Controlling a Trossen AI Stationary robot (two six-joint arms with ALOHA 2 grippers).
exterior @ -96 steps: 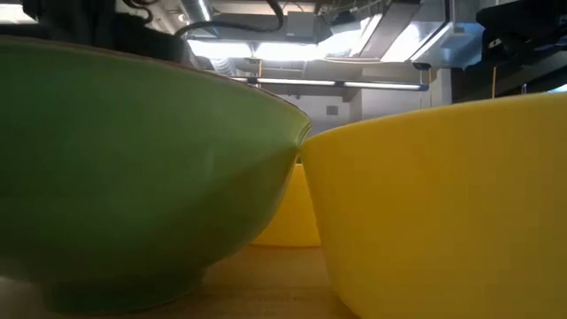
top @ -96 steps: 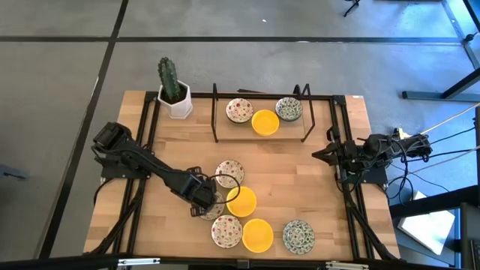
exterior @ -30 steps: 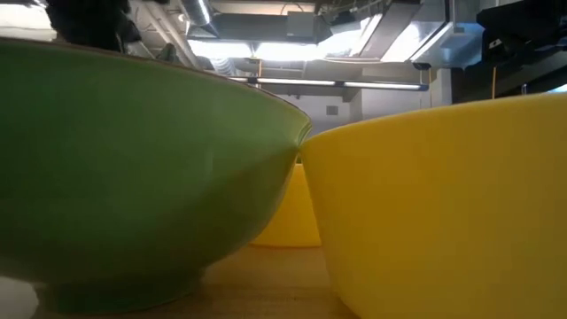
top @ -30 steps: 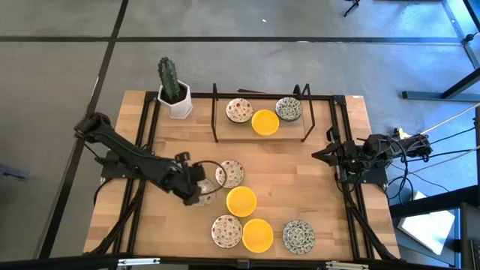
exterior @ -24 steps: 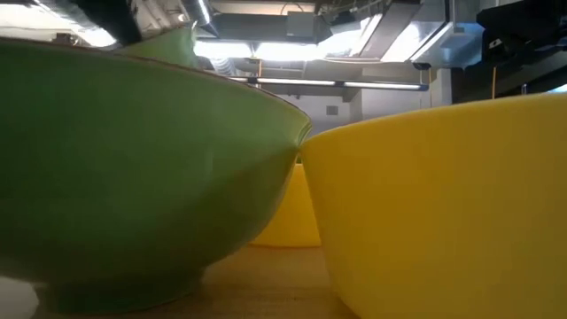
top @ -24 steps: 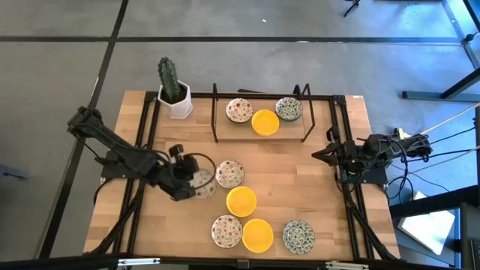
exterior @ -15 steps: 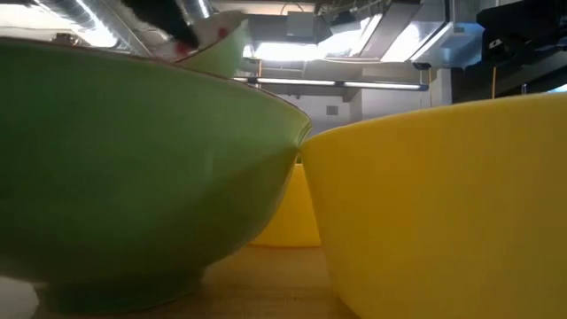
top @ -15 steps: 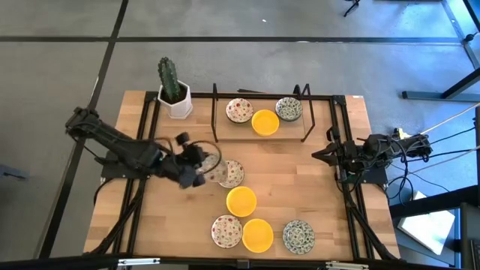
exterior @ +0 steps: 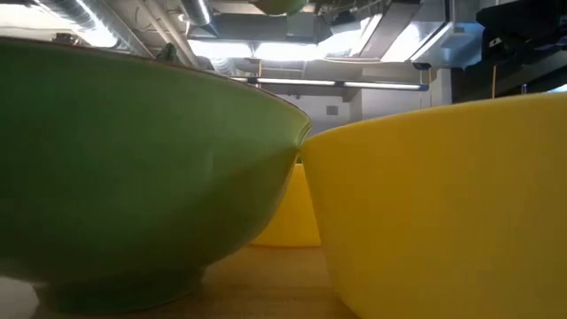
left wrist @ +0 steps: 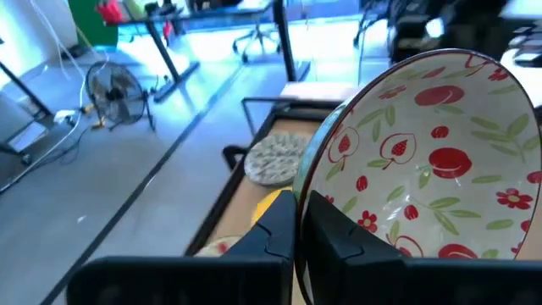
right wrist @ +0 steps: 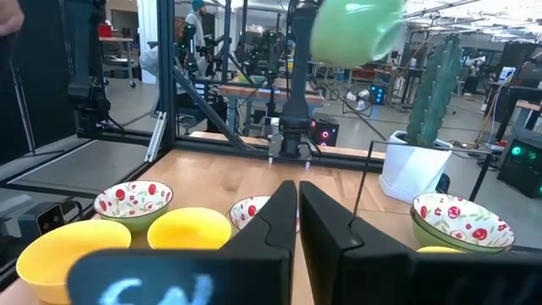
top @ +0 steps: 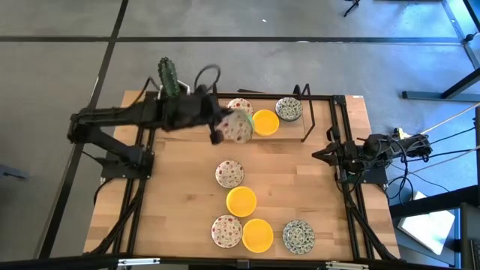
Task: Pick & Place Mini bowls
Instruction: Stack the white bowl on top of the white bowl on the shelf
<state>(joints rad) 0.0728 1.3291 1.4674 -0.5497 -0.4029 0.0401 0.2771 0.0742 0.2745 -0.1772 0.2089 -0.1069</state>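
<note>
Mini bowl with red flowers [top: 238,127] hangs tilted in the left gripper [top: 219,129], pinched by its rim, high above the rack [top: 304,129] beside its yellow bowl [top: 265,122]. The right gripper [top: 321,154] waits at the table's right edge, fingers together, holding nothing.

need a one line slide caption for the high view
Left claw carries a red-floral mini bowl above the rack at the table's far edge; right claw waits at the right edge.
</note>
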